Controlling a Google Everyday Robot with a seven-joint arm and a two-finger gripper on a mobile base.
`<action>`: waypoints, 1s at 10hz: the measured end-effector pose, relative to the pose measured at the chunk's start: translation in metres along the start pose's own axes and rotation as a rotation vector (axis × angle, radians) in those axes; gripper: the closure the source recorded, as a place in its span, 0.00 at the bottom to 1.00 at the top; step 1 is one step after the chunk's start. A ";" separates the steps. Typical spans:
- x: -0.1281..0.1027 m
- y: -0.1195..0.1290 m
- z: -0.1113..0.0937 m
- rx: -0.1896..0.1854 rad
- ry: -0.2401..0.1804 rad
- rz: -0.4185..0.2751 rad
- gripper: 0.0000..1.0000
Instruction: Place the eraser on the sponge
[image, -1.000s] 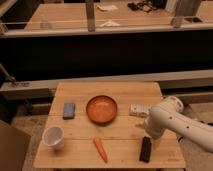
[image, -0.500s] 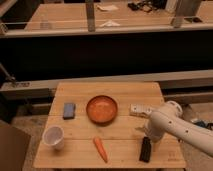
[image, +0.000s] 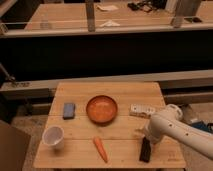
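Light wooden slatted table (image: 120, 92) fills the middle of the frame, with dark railings and further tabletops behind it at the top. The small black oblong matte eraser (image: 145, 150) lies flat on the table near its lower right corner, long axis running roughly up-down in the frame, with its top leaning slightly right. The white robot arm (image: 172, 127) enters from the right edge and slopes up-left, then bends down at the wrist. The gripper (image: 148, 138) at its end sits directly over the eraser's upper end, tip pointing down at the block. Jaws stand wide and grip nothing; the eraser sits just beneath them, its upper end partly hidden by the wrist, and whether they touch cannot be told. The small flat blue-grey rectangular sponge (image: 69, 110) rests at centre left of the table, well apart from the eraser, with nothing on it. Between them stands the round orange bowl (image: 102, 109), and the white patterned box (image: 140, 110) lies just right of the bowl, near the arm. An orange carrot (image: 100, 149) lies at lower centre, left of the eraser. A white cup (image: 53, 136) stands at lower left.
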 end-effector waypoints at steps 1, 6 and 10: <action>0.000 0.001 0.002 0.002 0.000 0.002 0.20; 0.000 0.002 0.012 0.006 -0.002 0.007 0.20; -0.002 0.002 0.019 0.006 -0.003 0.009 0.20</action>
